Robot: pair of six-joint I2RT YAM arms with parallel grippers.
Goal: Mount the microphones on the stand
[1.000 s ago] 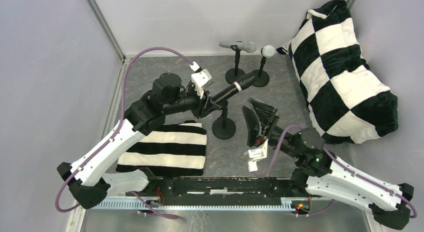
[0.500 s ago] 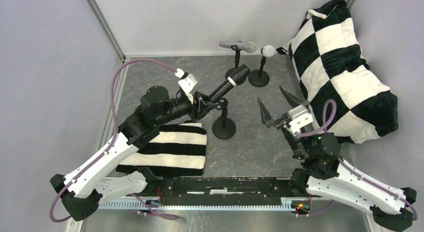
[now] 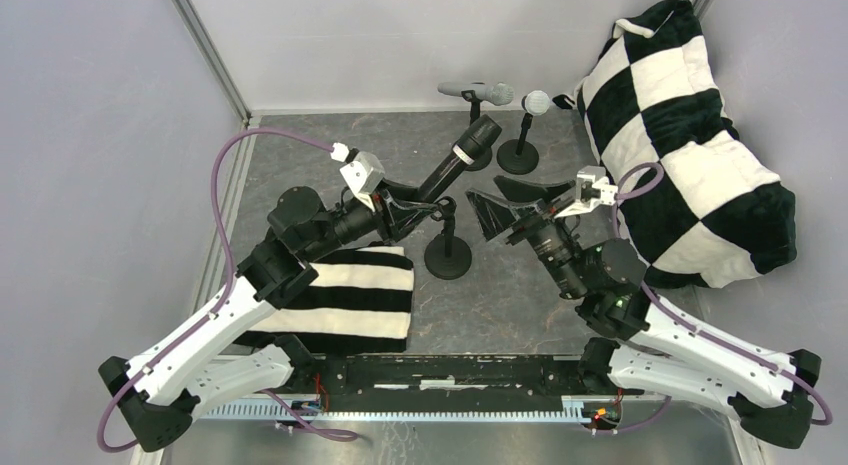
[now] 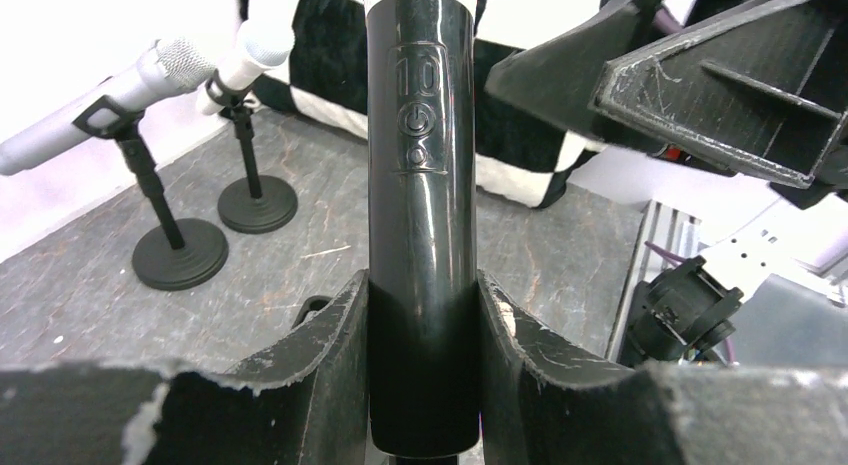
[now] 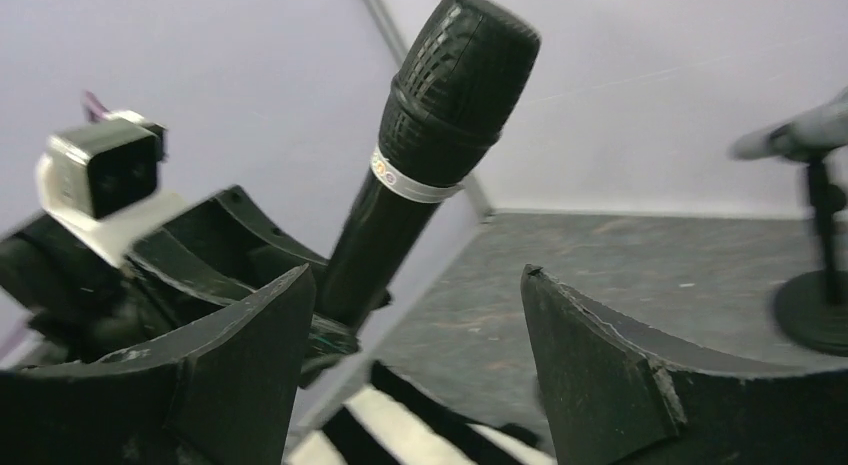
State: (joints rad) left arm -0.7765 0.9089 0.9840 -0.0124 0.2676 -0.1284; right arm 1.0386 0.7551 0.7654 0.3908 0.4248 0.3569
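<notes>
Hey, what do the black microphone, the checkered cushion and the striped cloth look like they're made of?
Black microphone: glossy hard plastic or lacquered metal, going by the sharp reflections and moulded power symbol; mesh head.
Checkered cushion: plush fabric, fuzzy outline and soft folds.
Striped cloth: thick matte textile, perhaps fleece; soft, rounded edges.
</notes>
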